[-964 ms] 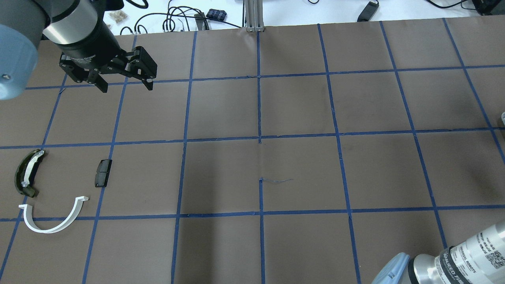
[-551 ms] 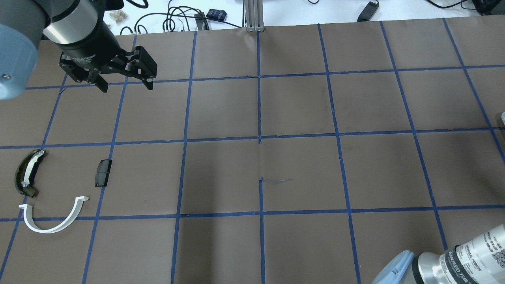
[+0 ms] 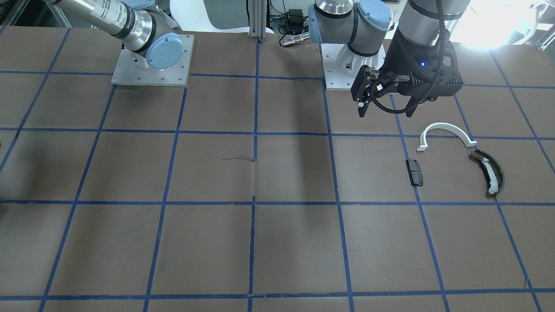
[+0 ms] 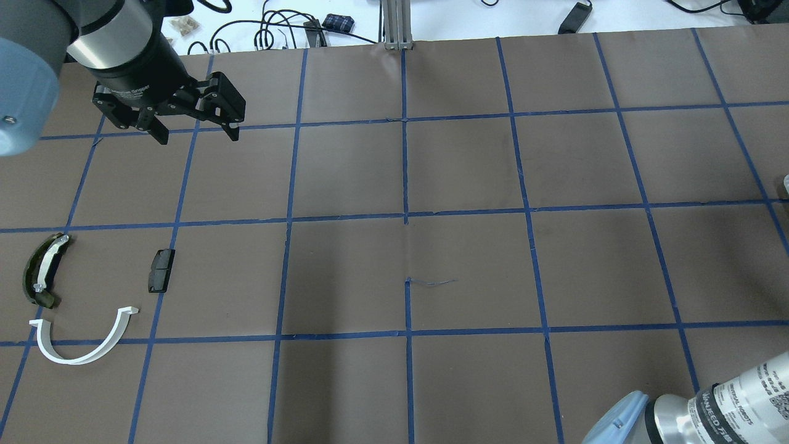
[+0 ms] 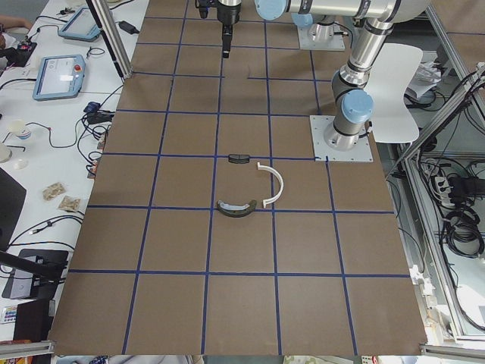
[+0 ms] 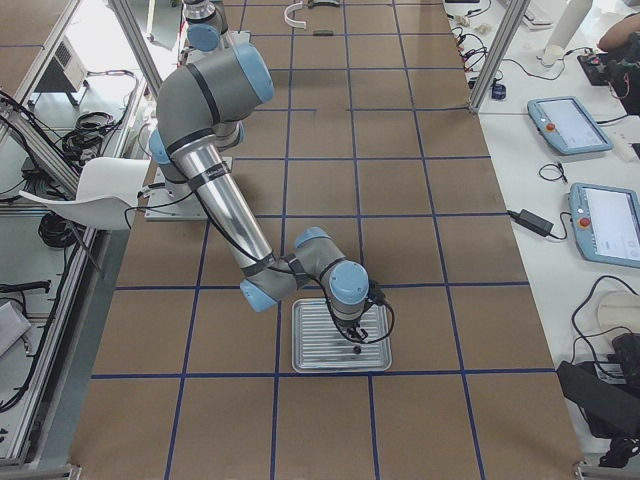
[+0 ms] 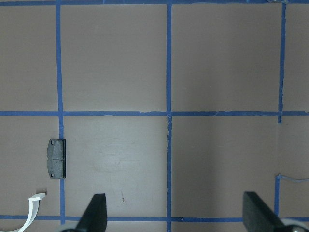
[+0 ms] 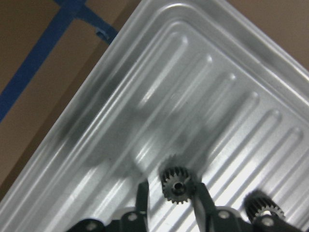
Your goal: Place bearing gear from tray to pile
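In the right wrist view my right gripper [image 8: 170,186] is narrowed on a small dark bearing gear [image 8: 176,186], which sits between its two fingers above the ribbed metal tray [image 8: 96,96]. A second gear [image 8: 258,205] lies beside it. The exterior right view shows this gripper [image 6: 355,340] over the tray [image 6: 310,355]. The pile lies far off: a white half-ring arc [image 4: 83,357], an olive curved piece [image 4: 40,271] and a black block [image 4: 161,270]. My left gripper [image 4: 198,137] hangs open and empty beyond the pile.
Brown table cover with a blue tape grid. An aluminium post [image 4: 397,24] and cables stand at the far edge. The pile also shows in the front-facing view: the arc [image 3: 446,128], the olive piece [image 3: 490,171] and the block [image 3: 415,172]. My right arm's elbow [image 4: 709,407] is at bottom right.
My right arm's elbow has shifted slightly to the right at the overhead view's bottom edge. My left gripper and the pile have not moved.
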Controlling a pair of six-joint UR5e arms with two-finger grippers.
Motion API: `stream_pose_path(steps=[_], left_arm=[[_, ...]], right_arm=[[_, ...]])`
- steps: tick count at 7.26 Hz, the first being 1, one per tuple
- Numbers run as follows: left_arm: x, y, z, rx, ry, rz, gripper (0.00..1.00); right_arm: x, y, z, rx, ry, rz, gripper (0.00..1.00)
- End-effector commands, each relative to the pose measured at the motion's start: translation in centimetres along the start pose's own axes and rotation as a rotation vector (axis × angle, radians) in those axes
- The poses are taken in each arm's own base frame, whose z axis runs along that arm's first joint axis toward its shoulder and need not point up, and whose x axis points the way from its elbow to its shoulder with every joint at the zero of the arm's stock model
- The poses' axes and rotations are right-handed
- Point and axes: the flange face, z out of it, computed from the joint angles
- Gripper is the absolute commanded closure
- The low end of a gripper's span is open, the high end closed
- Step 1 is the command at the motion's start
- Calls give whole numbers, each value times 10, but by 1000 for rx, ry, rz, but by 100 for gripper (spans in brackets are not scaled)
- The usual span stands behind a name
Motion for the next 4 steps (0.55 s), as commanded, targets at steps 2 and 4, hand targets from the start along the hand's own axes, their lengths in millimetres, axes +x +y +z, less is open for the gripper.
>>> stream_pose_path(steps=[2,4], left_arm=[[0,0,0,1,0,0,0],[0,0,1,-2,0,0,0]], right_arm=[[-3,-11,-39,38,38,4,92],[-38,-62,-129,100,22,94,92]])
